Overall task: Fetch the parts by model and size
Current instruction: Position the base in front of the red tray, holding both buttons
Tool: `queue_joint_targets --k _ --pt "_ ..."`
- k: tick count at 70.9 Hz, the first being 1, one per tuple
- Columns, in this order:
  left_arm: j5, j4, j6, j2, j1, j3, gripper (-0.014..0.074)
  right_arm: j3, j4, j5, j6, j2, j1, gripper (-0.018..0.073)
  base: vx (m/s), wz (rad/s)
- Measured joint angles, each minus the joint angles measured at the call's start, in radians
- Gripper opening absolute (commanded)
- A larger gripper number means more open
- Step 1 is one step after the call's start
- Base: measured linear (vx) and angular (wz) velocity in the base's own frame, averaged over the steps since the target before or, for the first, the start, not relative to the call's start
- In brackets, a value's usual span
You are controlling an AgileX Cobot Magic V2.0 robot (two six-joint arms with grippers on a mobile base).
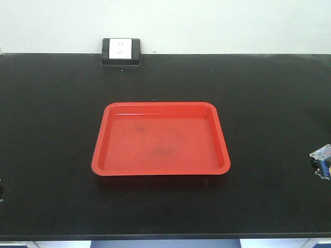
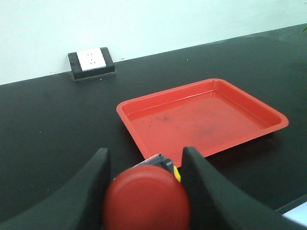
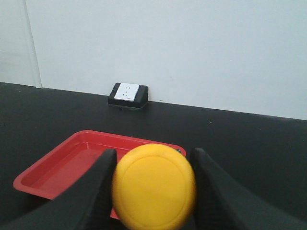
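In the left wrist view, a red-capped push-button part [image 2: 146,199] sits between the black fingers of my left gripper [image 2: 146,157], which is shut on it. A bit of its grey and yellow base shows past the cap. In the right wrist view, my right gripper [image 3: 153,153] is shut on a yellow-capped part [image 3: 153,187]; the cap hides its base. Both grippers hang well above the table, short of a red tray [image 1: 160,105]. In the front view only a blue-and-silver piece [image 1: 321,159] shows at the right edge, cut off by the frame.
The red tray [image 2: 201,120] [image 3: 62,167] lies in the middle of the black table [image 1: 51,129], with nothing in it. A white wall socket in a black housing [image 1: 121,50] [image 2: 91,60] [image 3: 127,92] stands at the table's back edge against the pale wall.
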Motion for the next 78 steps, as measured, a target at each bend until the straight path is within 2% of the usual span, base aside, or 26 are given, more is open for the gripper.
queue_joint_targets --k 78 --pt "0.0 0.0 0.0 0.0 0.0 0.0 -0.0007 0.0 0.0 0.0 0.0 0.0 0.0 -0.0006 0.03 -0.01"
